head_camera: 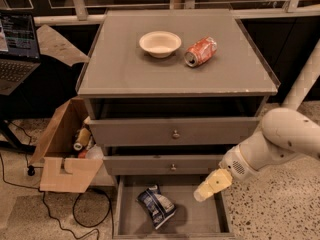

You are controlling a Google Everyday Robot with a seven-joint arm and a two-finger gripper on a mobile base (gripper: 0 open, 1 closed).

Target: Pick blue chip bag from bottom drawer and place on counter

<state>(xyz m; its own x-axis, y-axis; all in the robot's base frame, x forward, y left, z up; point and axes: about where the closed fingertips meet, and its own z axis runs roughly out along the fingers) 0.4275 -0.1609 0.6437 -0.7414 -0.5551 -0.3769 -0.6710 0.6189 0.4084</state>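
Note:
The blue chip bag (156, 205) lies crumpled on the grey floor of the open bottom drawer (200, 221), left of the middle. My gripper (206, 190) hangs over the right part of that drawer, to the right of the bag and apart from it. The white arm (280, 139) comes in from the right. The counter (120, 64) is the flat grey top of the cabinet. A white bowl (160, 43) and an orange-red soda can (201, 51) on its side rest on it.
The two upper drawers (175, 133) are pulled out a little above the bottom one. An open cardboard box (65, 151) with items stands on the floor left of the cabinet. Cables (60, 214) lie on the floor. A laptop (17, 49) sits at far left.

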